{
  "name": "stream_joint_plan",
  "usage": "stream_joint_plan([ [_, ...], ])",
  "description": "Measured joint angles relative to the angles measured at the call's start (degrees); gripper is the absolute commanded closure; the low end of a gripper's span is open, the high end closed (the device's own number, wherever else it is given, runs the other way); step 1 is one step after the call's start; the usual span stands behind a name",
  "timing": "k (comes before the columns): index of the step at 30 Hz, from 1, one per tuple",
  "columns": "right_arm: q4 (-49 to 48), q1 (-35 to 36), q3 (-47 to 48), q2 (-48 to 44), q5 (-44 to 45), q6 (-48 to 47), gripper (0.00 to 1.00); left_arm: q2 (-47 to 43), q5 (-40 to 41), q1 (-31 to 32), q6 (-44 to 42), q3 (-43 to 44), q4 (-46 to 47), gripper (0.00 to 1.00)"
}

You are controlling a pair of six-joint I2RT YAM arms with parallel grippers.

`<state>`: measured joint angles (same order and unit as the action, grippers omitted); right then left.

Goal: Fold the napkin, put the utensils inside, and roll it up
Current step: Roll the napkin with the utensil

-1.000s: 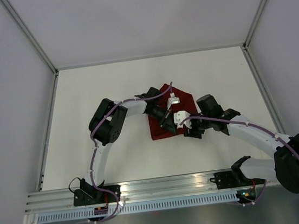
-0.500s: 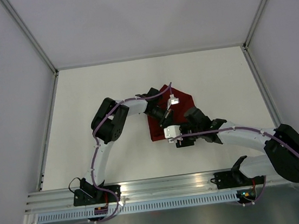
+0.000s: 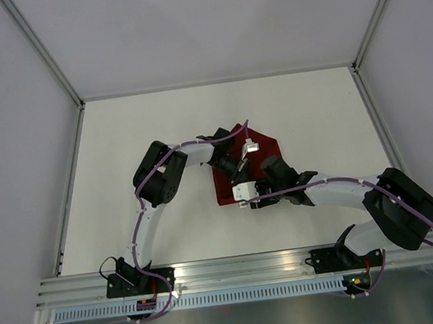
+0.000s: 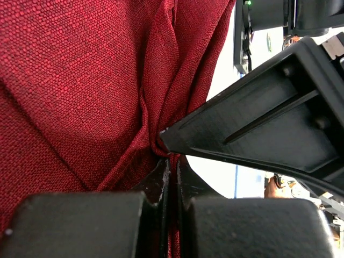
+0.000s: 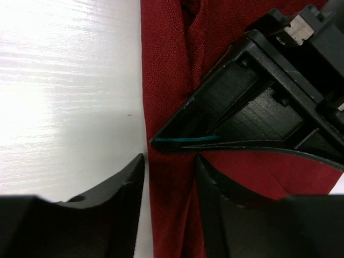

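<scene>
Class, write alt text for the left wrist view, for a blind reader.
Close-up: the left gripper pinches a bunched fold of the dark red napkin. A black finger of the right gripper points in from the right.

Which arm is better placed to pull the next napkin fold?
Left, probably. The left end effector is shut on a bunched pleat of the napkin. The right end effector is open, only straddling the napkin's edge, gripping nothing.

This looks like a robotics lab test cell. A plain white desk (image 3: 133,125) is closed in by blank white panels (image 3: 5,117) behind it and on both sides. Aluminium frame struts (image 3: 42,51) rise at its far corners, and a slotted aluminium rail (image 3: 237,266) runs along its near edge.
</scene>
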<state>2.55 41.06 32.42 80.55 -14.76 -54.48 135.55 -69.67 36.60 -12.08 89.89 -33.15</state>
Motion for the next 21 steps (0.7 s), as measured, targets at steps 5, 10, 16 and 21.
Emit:
stream_joint_plan([
  [5,0.9,0.2,1.4,1.9,0.1,-1.1,0.67,0.0,0.0,-0.3,-1.0,0.0,-1.1,0.82],
  [10,2.9,0.3,3.0,3.2,-0.3,-1.4,0.76,0.0,-0.3,-0.7,-1.0,0.0,-1.5,0.75],
  [16,8.9,-1.9,7.5,6.0,-4.1,-1.8,0.81,-1.3,-0.5,-0.8,0.7,-1.6,1.0,0.69],
  [21,14.7,-4.7,11.8,8.9,-9.0,-2.8,0.82,-4.2,1.8,-0.9,4.4,-5.1,7.2,0.67],
])
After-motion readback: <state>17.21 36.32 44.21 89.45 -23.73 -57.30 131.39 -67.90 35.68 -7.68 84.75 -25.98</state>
